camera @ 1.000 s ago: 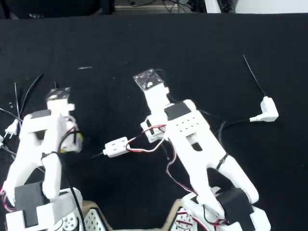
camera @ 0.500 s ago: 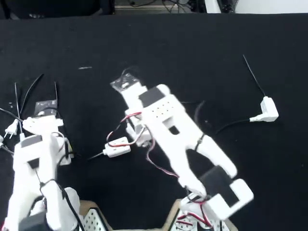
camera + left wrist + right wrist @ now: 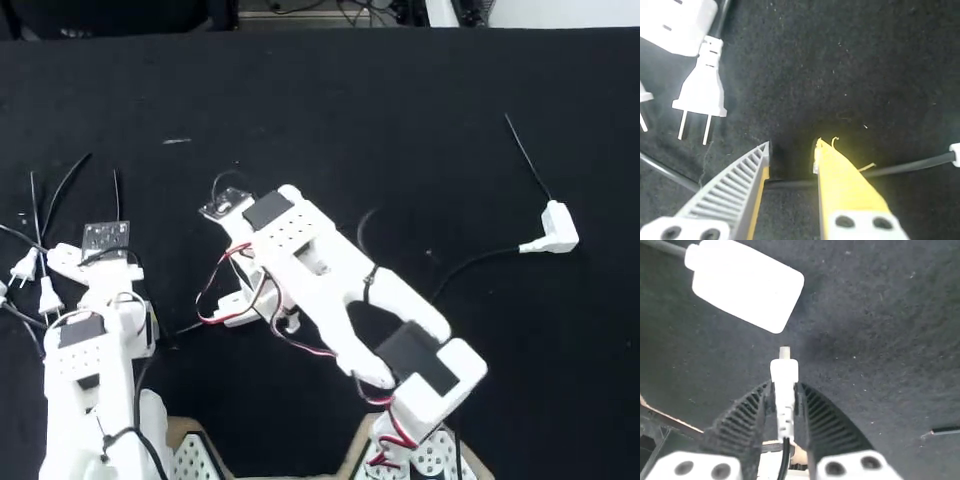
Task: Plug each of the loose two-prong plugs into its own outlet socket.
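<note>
My right gripper (image 3: pixel 784 387) is shut on a small white plug (image 3: pixel 784 372), whose tip points at a white outlet socket block (image 3: pixel 746 284) a short way ahead, not touching it. In the high view the right arm (image 3: pixel 300 250) stretches left over an outlet socket (image 3: pixel 232 308), partly hiding it. My left gripper (image 3: pixel 791 147) is open over the black cloth, with a thin black cable (image 3: pixel 790 184) lying between its fingers. A loose white two-prong plug (image 3: pixel 701 95) lies just beside the grey finger (image 3: pixel 745 175). Two loose plugs (image 3: pixel 28 268) (image 3: pixel 48 296) rest at the table's left edge.
A white angled plug (image 3: pixel 556 228) with a black cable lies at the far right. Thin black wires (image 3: pixel 60 190) trail over the left of the table (image 3: pixel 400 110). Another white body (image 3: pixel 675 22) sits beyond the loose plug. Red and white arm wires (image 3: pixel 215 290) hang near the socket.
The right arm has swung left and lowered over the socket with the plug in its gripper. The left arm has drawn back toward the plugs at the left edge.
</note>
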